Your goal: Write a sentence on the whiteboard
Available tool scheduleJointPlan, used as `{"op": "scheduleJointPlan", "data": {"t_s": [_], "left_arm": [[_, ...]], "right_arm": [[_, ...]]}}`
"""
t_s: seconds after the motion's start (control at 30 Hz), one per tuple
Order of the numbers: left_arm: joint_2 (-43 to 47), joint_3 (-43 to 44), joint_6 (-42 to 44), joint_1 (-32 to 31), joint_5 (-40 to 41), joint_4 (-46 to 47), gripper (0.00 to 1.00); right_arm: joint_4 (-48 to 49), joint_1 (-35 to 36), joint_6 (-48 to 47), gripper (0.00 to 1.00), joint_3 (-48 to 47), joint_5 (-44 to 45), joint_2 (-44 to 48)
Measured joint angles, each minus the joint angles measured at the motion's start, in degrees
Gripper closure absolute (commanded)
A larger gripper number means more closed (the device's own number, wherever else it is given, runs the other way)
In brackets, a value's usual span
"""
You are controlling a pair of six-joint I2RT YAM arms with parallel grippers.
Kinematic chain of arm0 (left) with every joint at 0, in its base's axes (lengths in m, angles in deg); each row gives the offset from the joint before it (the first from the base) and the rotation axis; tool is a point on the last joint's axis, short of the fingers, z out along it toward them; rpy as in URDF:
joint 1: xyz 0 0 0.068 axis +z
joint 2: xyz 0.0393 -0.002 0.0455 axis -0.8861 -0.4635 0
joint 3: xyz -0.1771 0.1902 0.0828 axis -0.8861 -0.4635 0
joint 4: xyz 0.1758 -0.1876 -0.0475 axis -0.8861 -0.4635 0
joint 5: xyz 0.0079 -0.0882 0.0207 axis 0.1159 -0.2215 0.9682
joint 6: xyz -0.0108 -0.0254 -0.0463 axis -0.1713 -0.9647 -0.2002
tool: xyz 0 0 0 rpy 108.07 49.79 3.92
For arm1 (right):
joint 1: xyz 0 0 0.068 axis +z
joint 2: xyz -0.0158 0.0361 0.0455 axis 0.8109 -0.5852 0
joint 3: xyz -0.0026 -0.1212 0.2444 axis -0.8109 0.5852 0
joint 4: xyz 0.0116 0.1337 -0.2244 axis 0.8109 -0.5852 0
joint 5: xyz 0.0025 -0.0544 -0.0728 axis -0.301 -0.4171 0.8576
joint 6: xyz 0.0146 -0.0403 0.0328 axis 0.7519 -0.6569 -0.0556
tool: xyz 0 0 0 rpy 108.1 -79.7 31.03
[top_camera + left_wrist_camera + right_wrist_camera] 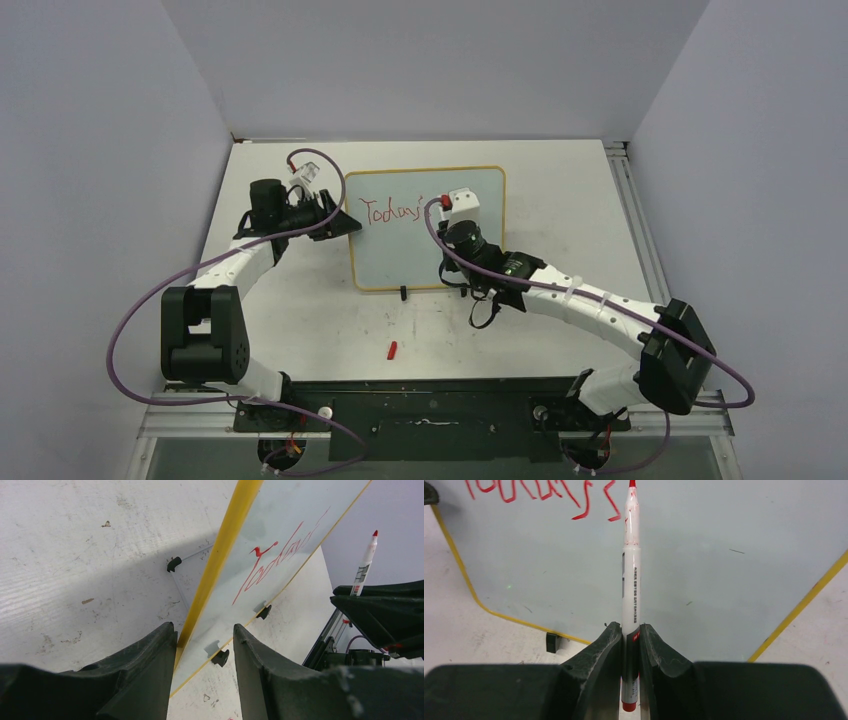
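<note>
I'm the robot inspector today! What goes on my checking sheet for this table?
Surface: white table, scuffed and specked.
Job's things: whiteboard with a yellow frame; red sentence only begun, reading about "Today's".
Clutter: small red piece in front of the board, maybe a marker cap.
Grippers: left gripper has its fingers either side of the board's edge, grip unclear; right gripper is shut on an uncapped red marker, tip by the last letter.
Cables: purple cables loop off both arms.
Surroundings: plain pale walls on three sides; metal rails at the table's sides, dark base along the front.
</note>
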Motion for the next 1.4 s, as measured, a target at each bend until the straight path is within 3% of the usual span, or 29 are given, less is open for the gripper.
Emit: {"op": "scheduleJointPlan", "data": {"t_s": [0.53,1.4], "left_arm": [[0.02,0.0,0.02,-0.04,0.17,-0.04,0.57],[0.02,0.0,0.02,-0.04,0.17,-0.04,0.57]], "right_arm": [[-2.49,-4.96,-1.22,0.95,0.61,-6.19,-1.86],[-3.96,-7.32,-1.27,0.95,-2.8,-7.26,-4.96]]}}
